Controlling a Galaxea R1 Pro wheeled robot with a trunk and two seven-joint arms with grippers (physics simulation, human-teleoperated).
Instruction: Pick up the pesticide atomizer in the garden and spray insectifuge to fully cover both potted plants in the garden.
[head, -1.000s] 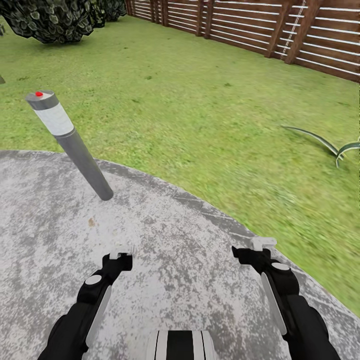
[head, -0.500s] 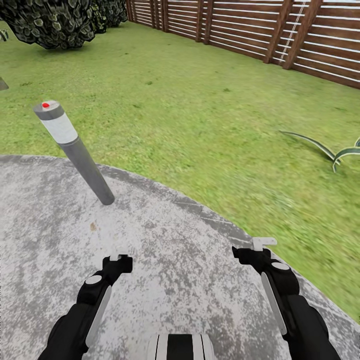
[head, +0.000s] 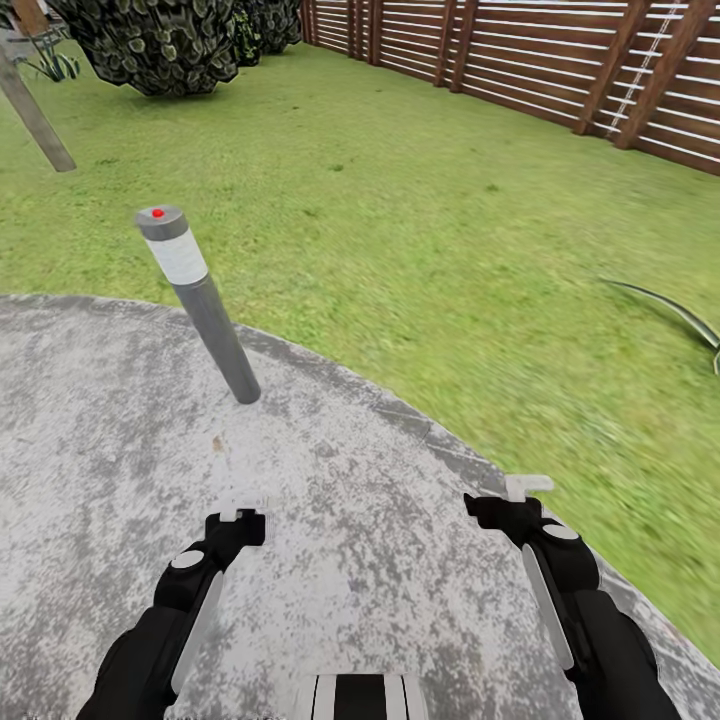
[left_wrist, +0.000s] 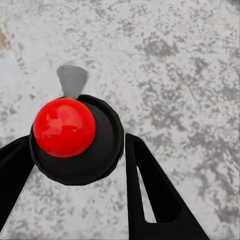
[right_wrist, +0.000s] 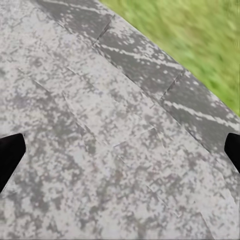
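A grey bollard lamp (head: 200, 305) was seen at eleven o'clock on the paved patio (head: 90, 420), with lawn (head: 400, 200), a wooden fence (head: 560, 70) and dark shrubs (head: 155, 40) beyond. The left end effector (head: 240, 512) and right end effector (head: 525, 488) were held low, nothing gripped; the right was spread wide, the left's fingers were apart. The garden was all around; its plants could be seen.

One grey bollard lamp (head: 198, 303) with a red dot stands at centre left of the head view, on one round paved patio (head: 90, 430). One slatted wooden fence (head: 560, 70) runs along the upper right. Two dark leafy bushes (head: 160, 40) sit in the upper left. One striped leaf (head: 665, 307) reaches in at the right edge. Two tools, left tool (head: 240, 512) and right tool (head: 527, 487), appear along the bottom.
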